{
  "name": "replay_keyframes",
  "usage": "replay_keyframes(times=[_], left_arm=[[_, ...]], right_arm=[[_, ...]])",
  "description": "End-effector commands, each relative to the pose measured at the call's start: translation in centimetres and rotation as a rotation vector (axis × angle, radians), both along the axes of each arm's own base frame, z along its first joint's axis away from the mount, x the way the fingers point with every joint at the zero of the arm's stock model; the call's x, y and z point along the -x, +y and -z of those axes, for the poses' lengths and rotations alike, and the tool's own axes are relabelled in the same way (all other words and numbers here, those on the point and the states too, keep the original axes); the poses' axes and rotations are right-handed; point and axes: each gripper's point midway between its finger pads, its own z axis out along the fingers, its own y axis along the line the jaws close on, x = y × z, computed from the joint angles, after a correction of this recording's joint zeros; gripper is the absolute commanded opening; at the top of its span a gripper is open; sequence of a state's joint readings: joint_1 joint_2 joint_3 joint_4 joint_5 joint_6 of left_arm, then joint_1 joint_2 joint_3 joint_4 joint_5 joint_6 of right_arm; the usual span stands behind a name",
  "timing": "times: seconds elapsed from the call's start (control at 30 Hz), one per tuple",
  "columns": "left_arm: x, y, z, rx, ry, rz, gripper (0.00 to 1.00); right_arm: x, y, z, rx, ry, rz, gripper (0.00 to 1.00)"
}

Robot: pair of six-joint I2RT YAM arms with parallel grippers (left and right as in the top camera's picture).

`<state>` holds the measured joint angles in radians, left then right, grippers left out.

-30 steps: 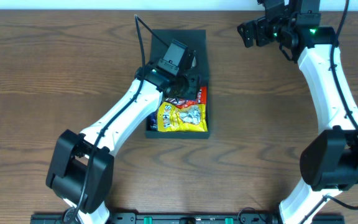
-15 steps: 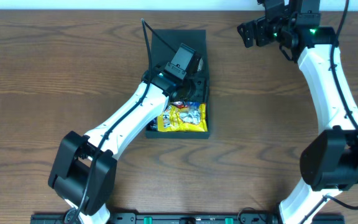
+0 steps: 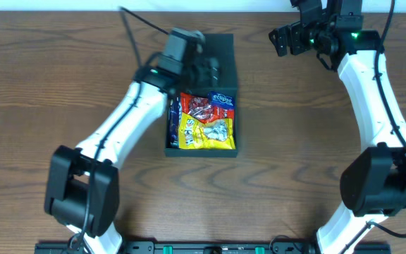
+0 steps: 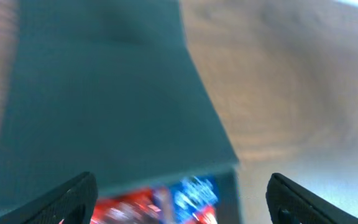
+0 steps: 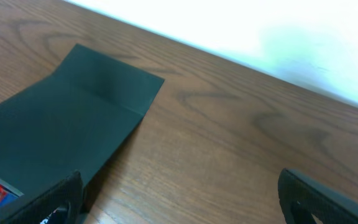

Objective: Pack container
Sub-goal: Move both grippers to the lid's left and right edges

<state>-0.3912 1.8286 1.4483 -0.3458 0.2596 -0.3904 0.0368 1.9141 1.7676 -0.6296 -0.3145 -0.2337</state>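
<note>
Four snack packets (image 3: 204, 123) fill the container (image 3: 201, 151) at mid-table, its flap lid (image 3: 224, 51) lying open; rigid, probably light, best taken by the lid's free edge; left gripper (image 4: 182, 199) hovers above it, seemingly spread wide though blurred; right gripper (image 5: 179, 193) wide, empty.

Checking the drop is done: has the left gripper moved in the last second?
Yes. Overhead, the left gripper has shifted from over the middle of the container to its far lid flap, uncovering the packets.
</note>
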Motion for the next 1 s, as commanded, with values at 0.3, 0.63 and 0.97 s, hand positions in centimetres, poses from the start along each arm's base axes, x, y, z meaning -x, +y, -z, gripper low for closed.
replay_keyframes(times=[0.3,0.63,0.97], left_arm=[[-5.8,15.4,-0.2,-0.014,-0.031,-0.296,0.06],[-7.1,14.5,8.7,0.225,0.174,-0.26,0.06],[-7.2,12.9,12.7,0.378,0.281,-0.241,0.06]], right_arm=[[0.1,2.8,6.2,-0.146,0.193,-0.023,0.02],[-0.1,5.5,12.2,-0.348,0.381,0.004,0.01],[0.4,8.7,18.3,-0.583,0.597,0.027,0.01]])
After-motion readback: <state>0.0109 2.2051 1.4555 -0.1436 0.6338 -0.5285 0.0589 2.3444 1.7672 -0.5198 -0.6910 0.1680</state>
